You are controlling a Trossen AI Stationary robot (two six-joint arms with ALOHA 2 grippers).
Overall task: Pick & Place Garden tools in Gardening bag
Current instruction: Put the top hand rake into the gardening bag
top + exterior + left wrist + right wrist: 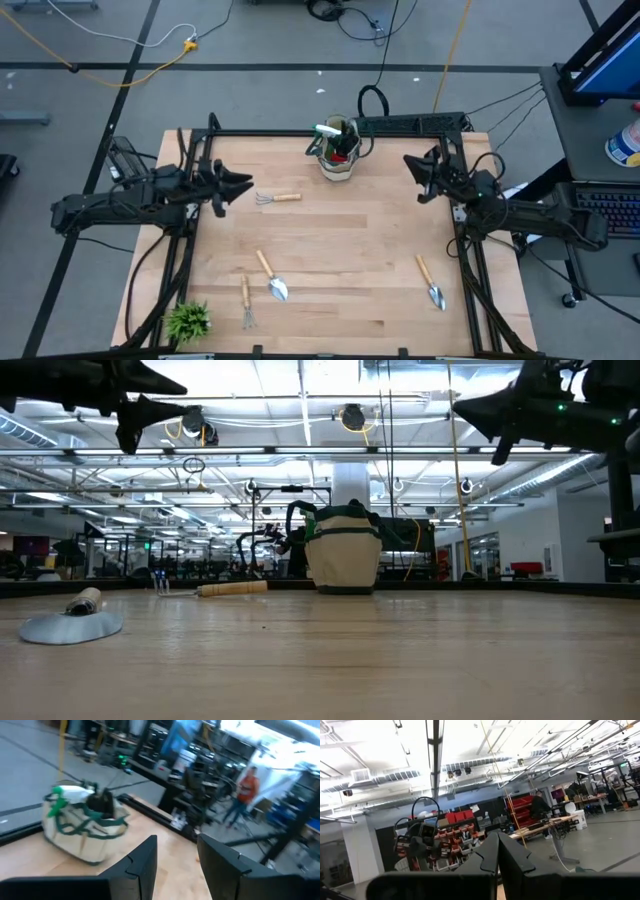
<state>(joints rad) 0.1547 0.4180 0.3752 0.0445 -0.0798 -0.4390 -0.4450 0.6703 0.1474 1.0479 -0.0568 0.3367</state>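
Left gripper [243,184] is up in the air w/ its fingers [142,862] parted a bit, nothing between them. The small rake [277,198] lies on the table [360,250] just ahead of and below those jaws, so imo that's the next pick. The bag [339,160] sits farther ahead of the jaws at the back edge, already stuffed w/ the spray bottle [325,130] and other stuff. Right gripper [414,166] also hangs raised, jaws shut tight and empty, bag off to its front.

Still out on the table, well away from both jaws: two trowels [272,277] [432,284] and a second rake [246,302] near the little plant [188,320].

What could go wrong: the rake is thin and flat, so a gap that narrow could clip the handle and skid it away. Also the bag's pretty full, so a tool dropped in at an angle could hang on the straps or tip out.
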